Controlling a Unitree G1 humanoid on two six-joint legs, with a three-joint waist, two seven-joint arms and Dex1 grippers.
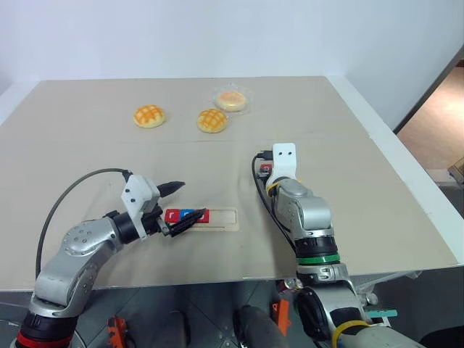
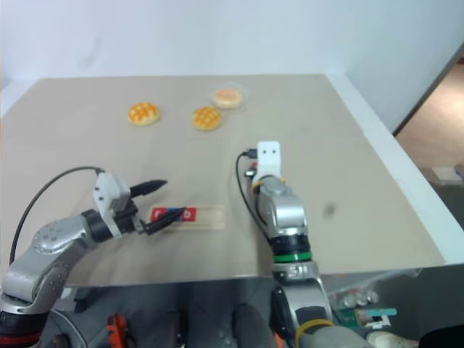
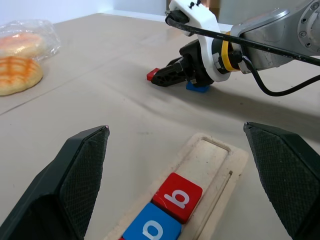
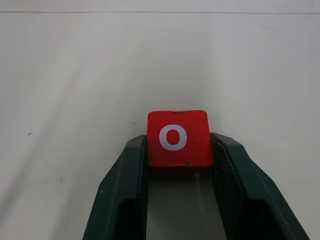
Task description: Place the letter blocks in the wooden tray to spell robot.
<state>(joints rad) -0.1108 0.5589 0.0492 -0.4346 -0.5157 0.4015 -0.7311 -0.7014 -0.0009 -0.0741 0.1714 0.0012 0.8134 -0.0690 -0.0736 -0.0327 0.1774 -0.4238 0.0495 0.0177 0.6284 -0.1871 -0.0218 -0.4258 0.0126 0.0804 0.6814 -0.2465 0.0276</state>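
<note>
Large beige table (image 1: 348, 181), flat, carrying all items. Long narrow pale-wood tray (image 1: 221, 217) near the front edge, left of centre, lying lengthwise across. Left part of its groove filled with 3 small flat square letter tiles (image 1: 187, 215) side by side, red, blue, red; last 2 read in the left wrist view as a blue tile marked "o" (image 3: 152, 231) and a red tile marked "b" (image 3: 178, 196). Right part of the groove bare.

Left gripper (image 1: 177, 205) level at the tray's left end, black fingers spread wide, 1 above the tiles and 1 at them, nothing held.

Right gripper (image 3: 167, 77) well beyond the tray, angled down to the table, fingers narrowed onto a red square tile marked "o" (image 4: 177, 137), pads touching both sides. Blue tile (image 3: 197, 88) on the table just beside that gripper, letter not readable.

3 round golden buns at the far side: 1 left (image 1: 148, 116), 1 central (image 1: 212, 120), 1 in clear wrap (image 1: 232, 100).
</note>
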